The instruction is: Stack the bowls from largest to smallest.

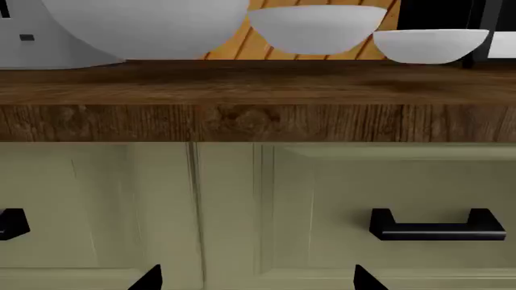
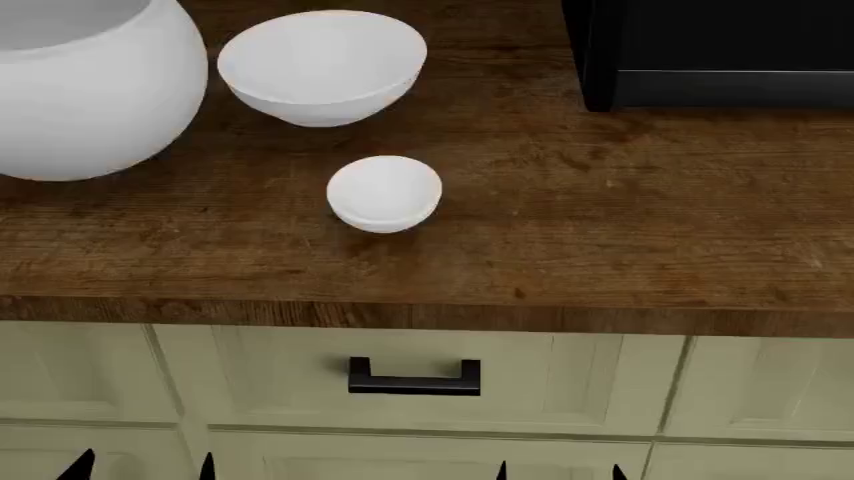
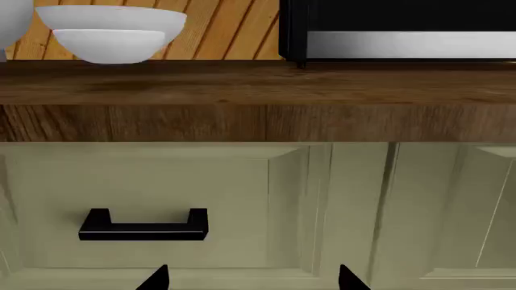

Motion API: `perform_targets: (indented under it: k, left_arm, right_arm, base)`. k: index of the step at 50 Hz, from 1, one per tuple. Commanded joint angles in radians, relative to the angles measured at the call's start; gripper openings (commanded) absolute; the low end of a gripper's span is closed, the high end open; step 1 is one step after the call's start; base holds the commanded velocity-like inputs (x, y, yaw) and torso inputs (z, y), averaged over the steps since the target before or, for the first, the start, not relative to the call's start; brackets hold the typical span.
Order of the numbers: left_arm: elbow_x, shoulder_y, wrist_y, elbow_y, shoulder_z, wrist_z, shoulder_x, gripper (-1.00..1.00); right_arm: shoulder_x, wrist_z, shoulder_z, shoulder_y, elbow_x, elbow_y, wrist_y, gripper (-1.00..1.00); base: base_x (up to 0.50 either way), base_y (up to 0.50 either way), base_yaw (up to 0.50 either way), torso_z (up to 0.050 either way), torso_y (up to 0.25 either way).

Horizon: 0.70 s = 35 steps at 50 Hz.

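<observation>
Three white bowls stand separately on the wooden desk (image 2: 627, 230); none is stacked yet. The huge bowl (image 2: 80, 85) sits at the far left, partly out of the head view. The medium bowl (image 2: 323, 65) is just to its right, apparently close but not touching. The small bowl (image 2: 384, 192) lies nearer the front edge, apart from both. A dark appliance (image 2: 714, 50) occupies the far right corner, well clear of the bowls.

Both arms hang low in front of the cabinet drawers, below desk level. Only dark fingertips show at the bottom edge of the pictures. The left gripper (image 1: 258, 279) has its jaws spread wide with nothing between them; the right gripper (image 3: 251, 278) likewise stands parted and empty.

Judgement: the first step is to lift the medium bowl into the huge one. The left arm is the better placed. It should rise clear of the desk edge, grip the medium bowl by its rim, and lower it centred so it does not strike the huge bowl's lip. The small bowl follows.

No brand, label or writing is legible on any item.
</observation>
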Motion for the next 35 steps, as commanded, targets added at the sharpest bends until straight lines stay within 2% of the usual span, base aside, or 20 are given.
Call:
perform_targets:
  k: [1,14,23,35]
  left_arm:
    - [-0.017,0.003,-0.001,0.005,0.019,-0.019,-0.017,1.0]
    - [-0.006,-0.018,-0.043,-0.005,0.083,-0.077,-0.051,1.0]
    - [-0.054,-0.015,0.012,-0.021,0.093,-0.067,-0.066,1.0]
    - [-0.061,-0.004,0.023,0.004,0.116,-0.079,-0.086,1.0]
  right_arm:
    - [0.02,0.025,-0.025,-0.002,0.02,-0.005,0.002,1.0]
    - [0.059,0.078,-0.045,-0.032,0.036,-0.038,-0.012,1.0]
    - [0.071,0.096,-0.062,-0.024,0.041,-0.029,-0.02,1.0]
    - [0.087,0.114,-0.082,-0.025,0.047,-0.032,-0.018,1.0]
  base:
    - [0.0,0.0,0.0,0.0,0.0]
    - [0.0,0.0,0.0,0.0,0.0]
    - [0.0,0.0,0.0,0.0,0.0]
    - [0.0,0.0,0.0,0.049,0.0]
